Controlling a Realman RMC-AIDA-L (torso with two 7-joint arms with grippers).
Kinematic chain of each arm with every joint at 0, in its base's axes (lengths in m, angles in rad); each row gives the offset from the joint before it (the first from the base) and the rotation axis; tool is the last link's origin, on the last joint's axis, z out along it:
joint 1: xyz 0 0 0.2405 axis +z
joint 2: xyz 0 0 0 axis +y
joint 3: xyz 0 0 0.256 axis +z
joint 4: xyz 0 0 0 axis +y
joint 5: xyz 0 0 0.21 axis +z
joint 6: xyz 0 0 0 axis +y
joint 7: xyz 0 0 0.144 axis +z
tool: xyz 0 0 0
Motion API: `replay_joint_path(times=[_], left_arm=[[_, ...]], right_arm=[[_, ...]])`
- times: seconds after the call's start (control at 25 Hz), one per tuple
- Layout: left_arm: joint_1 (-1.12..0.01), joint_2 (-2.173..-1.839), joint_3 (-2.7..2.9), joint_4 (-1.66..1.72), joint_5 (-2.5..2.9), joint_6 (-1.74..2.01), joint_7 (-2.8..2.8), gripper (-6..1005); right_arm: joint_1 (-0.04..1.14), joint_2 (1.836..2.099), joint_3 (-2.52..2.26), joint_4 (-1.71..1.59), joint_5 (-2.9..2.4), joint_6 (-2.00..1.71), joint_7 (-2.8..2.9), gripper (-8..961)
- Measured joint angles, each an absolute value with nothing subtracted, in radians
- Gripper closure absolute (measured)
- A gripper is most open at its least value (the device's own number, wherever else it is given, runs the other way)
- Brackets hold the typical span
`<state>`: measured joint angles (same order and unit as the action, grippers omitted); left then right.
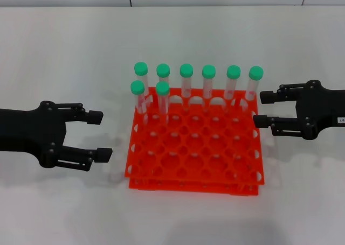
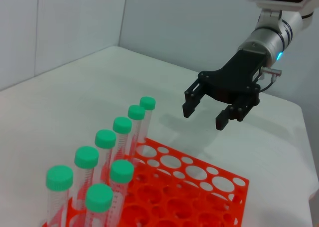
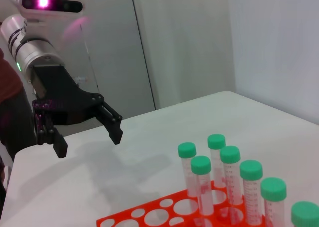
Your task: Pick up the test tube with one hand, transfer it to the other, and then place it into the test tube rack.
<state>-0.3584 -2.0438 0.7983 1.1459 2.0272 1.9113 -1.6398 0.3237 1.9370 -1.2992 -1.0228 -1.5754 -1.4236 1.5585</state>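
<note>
Currently all eight green-capped test tubes [image 1: 163, 97] stand upright in the orange rack [image 1: 195, 153], six along the back row and two just in front at its left end; none lies loose on the white table [image 1: 64, 51]. The left gripper [image 1: 99, 135] hovers wide open and the right gripper part open, both empty, flanking the rack. Tubes look light, stiff, slick plastic: I'd pinch mid-barrel below the cap, though close-packed neighbours crowd any grasp.

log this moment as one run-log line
left gripper: open, empty, left of rack | right gripper: part open, empty, right of rack | test tubes: eight upright in orange rack | loose tube: none seen
</note>
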Motion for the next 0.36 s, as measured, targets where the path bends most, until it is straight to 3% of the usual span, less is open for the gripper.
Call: replay_joint_path(times=[0.36], left_arm=[[-0.357, -2.044, 0.799, 1.146, 2.029, 1.911, -1.640, 138]], right_arm=[[0.324, 1.939, -1.290, -1.023, -1.576, -1.424, 1.559, 387]])
